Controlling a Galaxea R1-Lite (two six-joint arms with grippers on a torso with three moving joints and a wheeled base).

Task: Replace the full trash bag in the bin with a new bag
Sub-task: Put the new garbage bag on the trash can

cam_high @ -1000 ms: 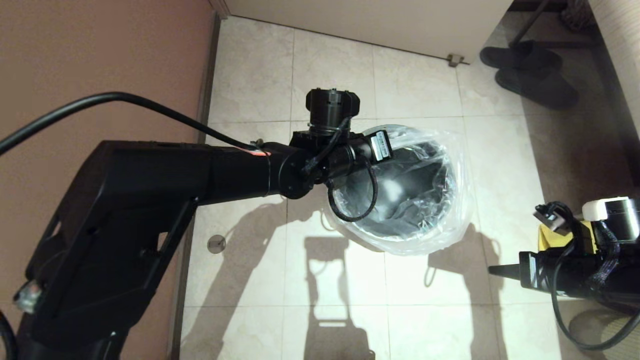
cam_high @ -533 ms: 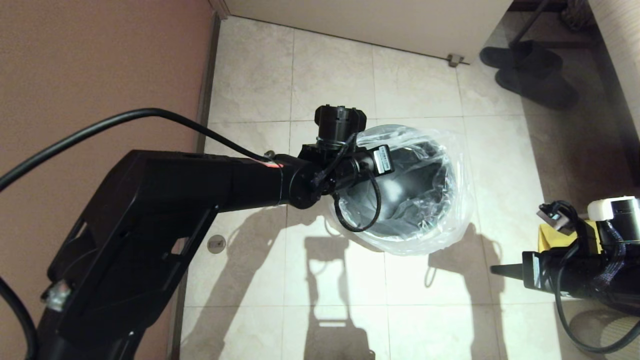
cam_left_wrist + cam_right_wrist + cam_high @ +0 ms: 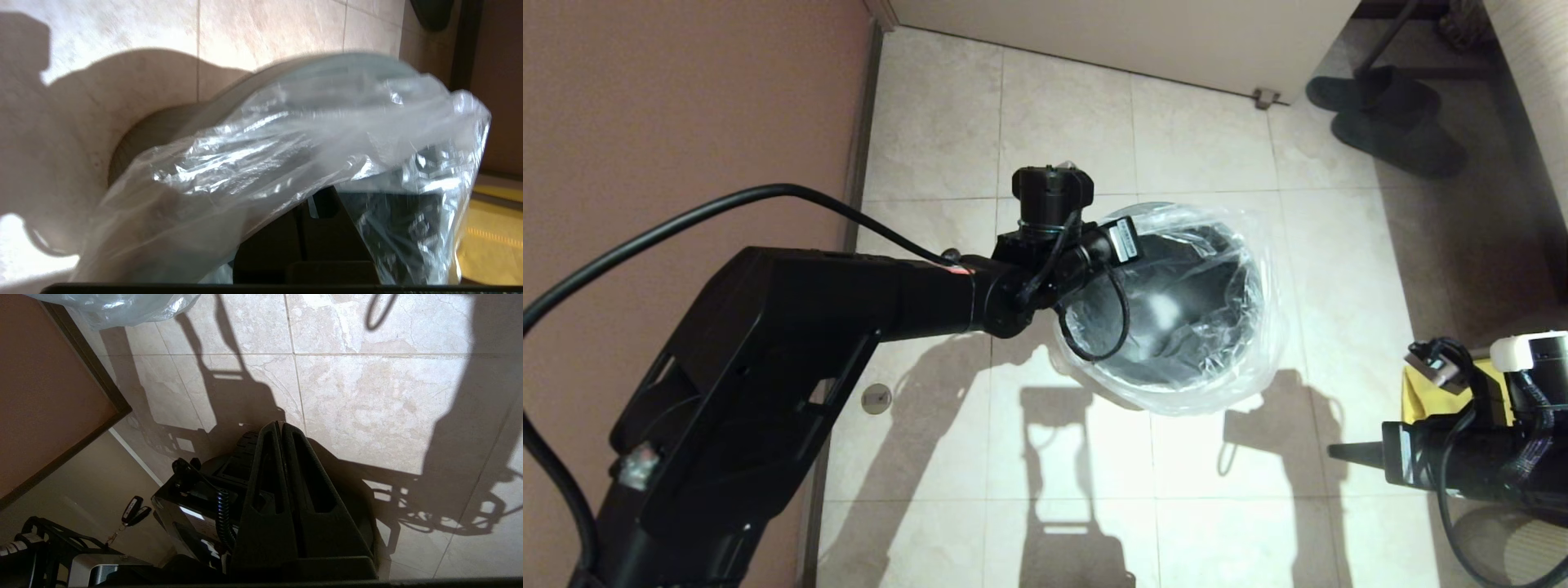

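The bin stands on the tiled floor in mid-view, its dark inside showing through the new bag. The clear crinkly film lines the bin and hangs over its rim on the right. My left wrist is over the bin's left rim and hides the fingers from the head view. In the left wrist view my left gripper is shut on the new bag, whose edge drapes over its tips beside the grey rim of the bin. My right gripper hangs shut and empty at lower right, over bare tile.
An opaque yellow bag lies behind the right arm. Dark slippers sit at the far right by a doorstop. A floor drain lies near the brown wall on the left.
The left wrist swung toward the bin's middle, then drew back left and away, tugging the bag's left edge with it. The right gripper sank slightly lower in view.
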